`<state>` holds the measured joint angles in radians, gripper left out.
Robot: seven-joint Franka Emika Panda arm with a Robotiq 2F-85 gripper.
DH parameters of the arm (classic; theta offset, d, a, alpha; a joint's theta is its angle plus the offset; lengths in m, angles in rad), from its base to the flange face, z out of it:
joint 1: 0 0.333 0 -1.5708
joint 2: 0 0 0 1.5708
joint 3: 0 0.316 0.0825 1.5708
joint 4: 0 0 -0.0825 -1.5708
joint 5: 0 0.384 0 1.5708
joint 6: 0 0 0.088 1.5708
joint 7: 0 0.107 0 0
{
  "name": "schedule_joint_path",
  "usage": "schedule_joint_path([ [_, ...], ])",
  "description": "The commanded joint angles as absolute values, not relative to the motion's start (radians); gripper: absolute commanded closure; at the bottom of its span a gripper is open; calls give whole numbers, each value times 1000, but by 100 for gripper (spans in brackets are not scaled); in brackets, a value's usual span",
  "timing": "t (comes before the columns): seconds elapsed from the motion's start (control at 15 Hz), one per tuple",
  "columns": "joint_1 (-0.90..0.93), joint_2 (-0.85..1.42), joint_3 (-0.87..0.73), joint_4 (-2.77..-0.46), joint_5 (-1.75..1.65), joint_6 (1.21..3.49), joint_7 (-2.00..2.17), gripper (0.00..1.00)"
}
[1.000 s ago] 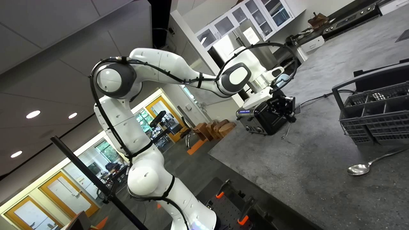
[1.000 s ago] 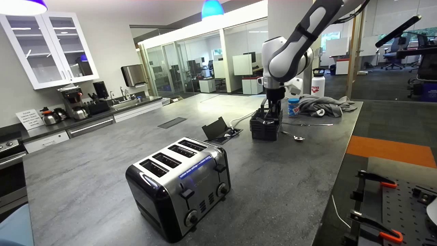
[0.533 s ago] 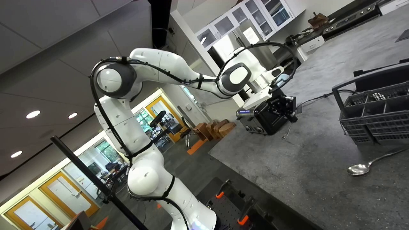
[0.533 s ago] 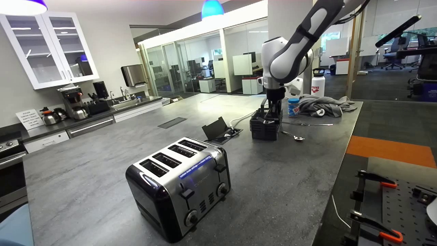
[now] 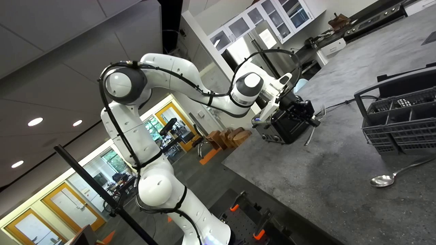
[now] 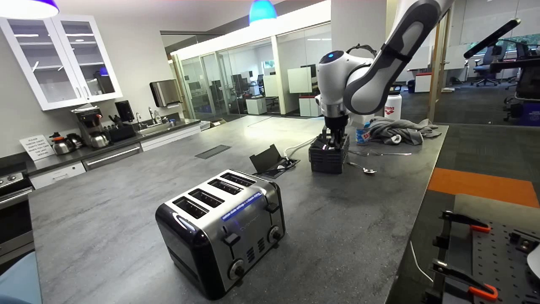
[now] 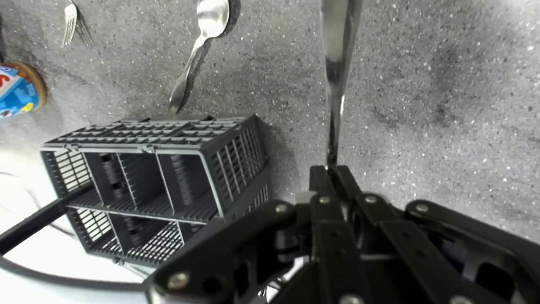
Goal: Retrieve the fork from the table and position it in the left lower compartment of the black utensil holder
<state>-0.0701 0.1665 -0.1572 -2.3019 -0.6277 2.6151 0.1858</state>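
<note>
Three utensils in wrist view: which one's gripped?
The held fork, clamped in the gripper right of centre; its tines show in an exterior view. The spoon and second fork, further left, lie loose on the table.

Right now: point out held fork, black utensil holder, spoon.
held fork [image 7: 337,46]: wrist view, on its handle
black utensil holder [image 6: 327,164]: in an exterior view, on its wall
spoon [image 7: 212,17]: wrist view, on its bowl

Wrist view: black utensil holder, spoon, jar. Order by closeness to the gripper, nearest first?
1. Black utensil holder: lower left in the wrist view, close beside the gripper.
2. Spoon: upper part, left of centre, beyond the holder's near corner.
3. Jar: at the picture's left edge, clearly farthest.
</note>
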Motion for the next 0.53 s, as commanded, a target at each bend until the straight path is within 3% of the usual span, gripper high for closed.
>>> schedule_joint_path([
  [0.0, -31, 105, -210, -2364, -854, 2733, 465, 98],
  [0.47, 90, 28, -343, -2346, -1247, 2688, 1055, 98],
])
